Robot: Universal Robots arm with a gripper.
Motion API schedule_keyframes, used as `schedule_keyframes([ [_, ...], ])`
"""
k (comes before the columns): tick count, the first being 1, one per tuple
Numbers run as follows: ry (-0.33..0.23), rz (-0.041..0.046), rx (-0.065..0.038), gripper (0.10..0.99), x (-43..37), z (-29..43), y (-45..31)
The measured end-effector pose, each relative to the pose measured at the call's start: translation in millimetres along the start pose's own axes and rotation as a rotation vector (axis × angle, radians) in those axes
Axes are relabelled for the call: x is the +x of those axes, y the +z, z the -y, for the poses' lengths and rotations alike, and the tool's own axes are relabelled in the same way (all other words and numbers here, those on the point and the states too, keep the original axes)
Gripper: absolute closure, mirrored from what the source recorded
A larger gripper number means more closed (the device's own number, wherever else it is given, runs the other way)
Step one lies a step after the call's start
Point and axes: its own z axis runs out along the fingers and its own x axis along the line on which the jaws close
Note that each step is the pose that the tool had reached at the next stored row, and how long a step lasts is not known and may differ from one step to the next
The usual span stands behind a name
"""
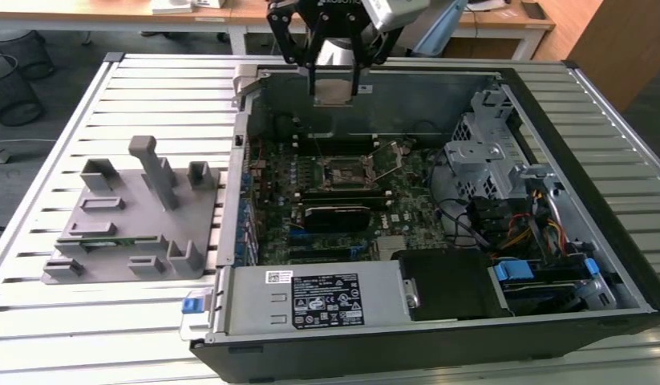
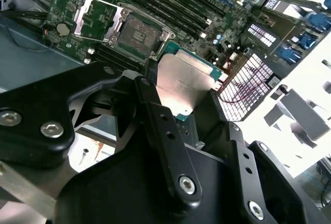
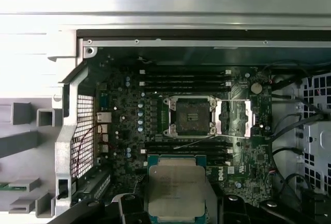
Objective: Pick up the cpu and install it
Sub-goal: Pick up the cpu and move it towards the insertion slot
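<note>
End effector [image 1: 335, 79] clamped on the cpu [image 1: 335, 91] by its edges. Cpu is up in the air over the open PC case [image 1: 586, 241], well apart from the mobo socket [image 1: 346, 170]. Grey fixture block [image 1: 137, 212] sits on the surface [image 1: 51, 321], at exterior view's left of the case.

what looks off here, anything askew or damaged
Nothing stands out. The gripper holds the cpu squarely in its fingers above the open case; the socket is empty with its cover plate swung open, and no part looks bent or loose.
</note>
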Motion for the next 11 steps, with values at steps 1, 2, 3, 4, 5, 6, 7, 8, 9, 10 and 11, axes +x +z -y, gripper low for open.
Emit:
schedule_keyframes([
  [1, 0.0, 0.0, 0.0, 0.561, -1.8, -0.6, 0.1],
  [2, 0.0, 0.0, 0.0, 0.561, -3.4, -1.0, 0.2],
  [3, 0.0, 0.0, 0.0, 0.561, -5.3, -1.5, 0.3],
  [4, 0.0, 0.0, 0.0, 0.561, -7.1, -1.9, 0.3],
  [5, 0.0, 0.0, 0.0, 0.561, -8.7, -2.1, 0.4],
  [6, 0.0, -0.0001, 0.0, 0.561, -10.4, -2.4, 0.4],
  [7, 0.0, 0.0, 0.0, 0.561, -12.0, -2.7, 0.5],
  [8, 0.0, 0.0, 0.0, 0.561, -14.1, -3.0, 0.6],
  [9, 0.0, 0.0, 0.0, 0.561, -16.0, -3.3, 0.8],
  [10, 0.0, 0.0, 0.0, 0.561, -17.6, -3.5, 0.9],
  [11, 0.0, 0.0, 0.0, 0.561, -18.6, -3.6, 1.0],
])
